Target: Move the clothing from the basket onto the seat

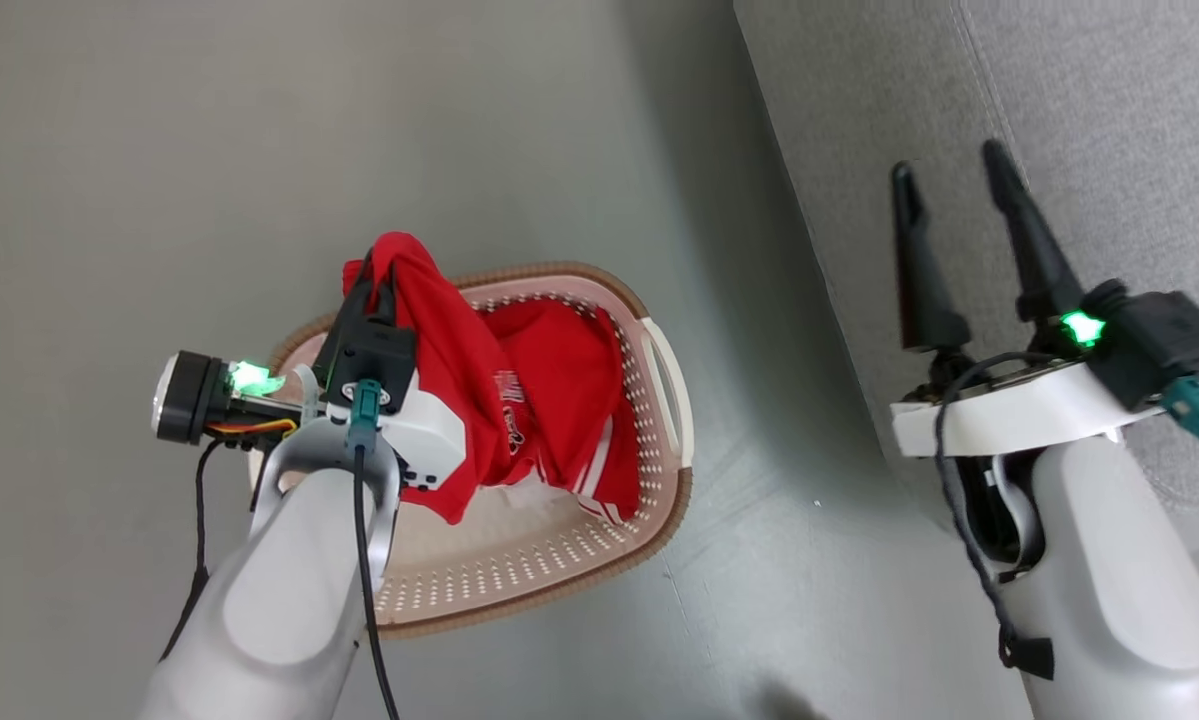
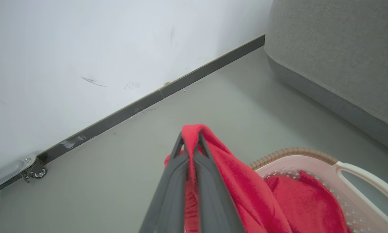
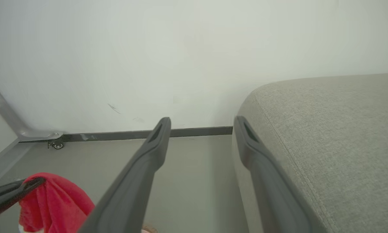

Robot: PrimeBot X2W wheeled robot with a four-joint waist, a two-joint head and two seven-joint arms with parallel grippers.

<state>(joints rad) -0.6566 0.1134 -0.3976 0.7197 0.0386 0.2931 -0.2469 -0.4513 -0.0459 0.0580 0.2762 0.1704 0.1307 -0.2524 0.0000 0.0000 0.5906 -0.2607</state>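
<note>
The step in hand looks like the lift-out of 1 piece. The left gripper [image 1: 371, 270] has its jaws pressed together on a fold of a red garment [image 1: 449, 360], pinching it near its top. The cloth hangs down from them over the laundry basket [image 1: 559, 585]. In the left wrist view the 2 dark fingers [image 2: 210, 187] lie flat against each other with red fabric bunched between and around them. I cannot tell whether its lower end hangs clear of the basket. A 2nd red garment [image 1: 559, 370] lies inside the basket against the far wall, with white stripe trim [image 1: 599, 480] showing low down.

The basket stands on the grey floor [image 1: 159, 150], near the front of the light-grey sofa [image 1: 1059, 90], on which no clothing can be seen. The right gripper [image 1: 944, 165] hovers by the sofa's edge with its jaws spread wide and nothing between them.

The next move probably calls for raising the held garment until its trailing end clears the brown rim. It should then swing across the floor gap to over the sofa's seat before the jaws part. The 2nd garment may drag along if the two are tangled.

A white print [image 1: 512, 410] sits on the red cloth, too small to read. Faint marks beside the fingers in the left wrist view are also illegible.
</note>
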